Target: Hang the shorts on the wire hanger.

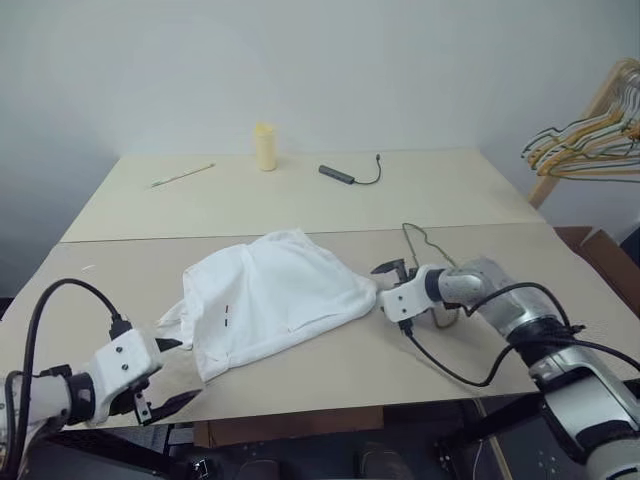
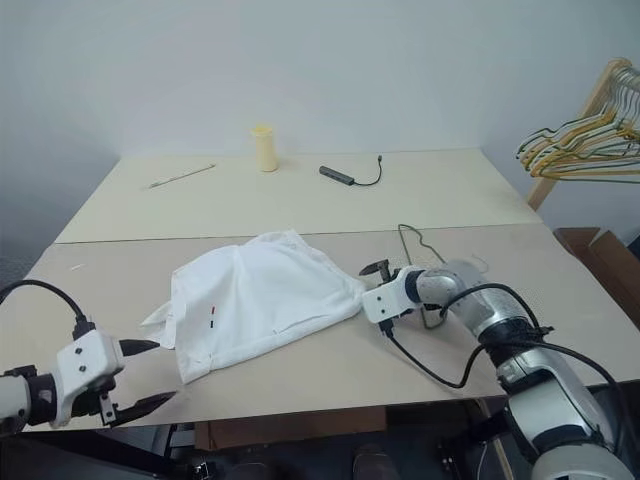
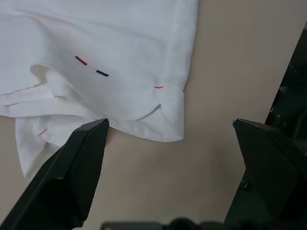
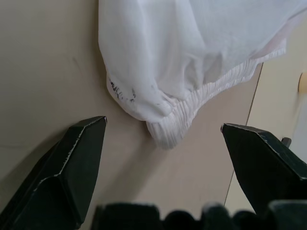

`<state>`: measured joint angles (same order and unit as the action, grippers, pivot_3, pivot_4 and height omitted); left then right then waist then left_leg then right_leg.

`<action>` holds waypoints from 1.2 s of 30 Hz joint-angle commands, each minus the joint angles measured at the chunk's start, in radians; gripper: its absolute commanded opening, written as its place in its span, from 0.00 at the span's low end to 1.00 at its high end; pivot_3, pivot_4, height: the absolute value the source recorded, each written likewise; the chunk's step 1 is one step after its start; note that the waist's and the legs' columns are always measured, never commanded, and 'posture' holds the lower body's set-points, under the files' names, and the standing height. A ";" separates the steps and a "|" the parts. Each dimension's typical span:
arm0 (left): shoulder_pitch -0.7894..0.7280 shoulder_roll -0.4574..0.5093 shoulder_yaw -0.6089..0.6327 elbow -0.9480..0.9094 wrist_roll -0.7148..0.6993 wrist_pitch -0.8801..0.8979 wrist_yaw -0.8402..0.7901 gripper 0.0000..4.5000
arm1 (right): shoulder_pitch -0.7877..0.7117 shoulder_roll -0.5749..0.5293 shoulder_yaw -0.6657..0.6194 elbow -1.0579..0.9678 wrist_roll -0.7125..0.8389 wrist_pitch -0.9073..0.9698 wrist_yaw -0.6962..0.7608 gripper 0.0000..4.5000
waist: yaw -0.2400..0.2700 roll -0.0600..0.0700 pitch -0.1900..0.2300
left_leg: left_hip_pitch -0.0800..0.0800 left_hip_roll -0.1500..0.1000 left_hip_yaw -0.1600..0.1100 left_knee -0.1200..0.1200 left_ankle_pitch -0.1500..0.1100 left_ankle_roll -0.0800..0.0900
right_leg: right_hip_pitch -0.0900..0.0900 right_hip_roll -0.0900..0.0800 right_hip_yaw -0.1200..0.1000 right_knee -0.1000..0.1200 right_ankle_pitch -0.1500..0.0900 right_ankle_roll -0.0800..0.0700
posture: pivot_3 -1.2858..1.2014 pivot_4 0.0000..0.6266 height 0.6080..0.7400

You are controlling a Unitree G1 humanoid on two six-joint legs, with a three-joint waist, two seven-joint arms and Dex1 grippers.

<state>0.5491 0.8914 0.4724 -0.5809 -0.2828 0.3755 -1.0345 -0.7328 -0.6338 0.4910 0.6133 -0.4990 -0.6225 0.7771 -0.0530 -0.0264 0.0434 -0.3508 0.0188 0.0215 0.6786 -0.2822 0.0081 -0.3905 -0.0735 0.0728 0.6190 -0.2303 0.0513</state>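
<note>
Shorts (image 1: 275, 295), one pair, lie between two open claws, left (image 1: 160, 380) and right (image 1: 388, 288).

Your head pair looks forward and down over the table (image 1: 330, 190), each wrist camera close above the shorts (image 1: 270, 300), all overlapping there

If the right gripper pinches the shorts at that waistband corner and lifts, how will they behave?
The shorts lie crumpled and folded on the table, so they are probably floppy and would drape from one pinch point. The gathered waistband looks thicker, likely a firmer grip than the thin legs. The right gripper stands open just short of it.
</note>
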 commanded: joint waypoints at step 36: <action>-0.441 -0.087 -0.476 0.344 0.133 0.073 0.092 0.87 | 0.020 0.049 -0.008 -0.010 0.010 0.038 -0.036 0.00 | 0.005 0.000 0.000 | 0.009 -0.001 -0.004 -0.001 0.000 0.000 | 0.003 0.000 0.000 0.012 -0.005 -0.005 | 0.52 0.00 1.00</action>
<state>0.1158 0.7916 0.0163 -0.2614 -0.1568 0.4232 -0.9394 -0.7080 -0.5737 0.5197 0.6365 -0.5239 -0.5986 0.7387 -0.0482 -0.0261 0.0432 -0.3421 0.0176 0.0175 0.6781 -0.2822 0.0081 -0.3876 -0.0734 0.0729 0.6309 -0.2358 0.0466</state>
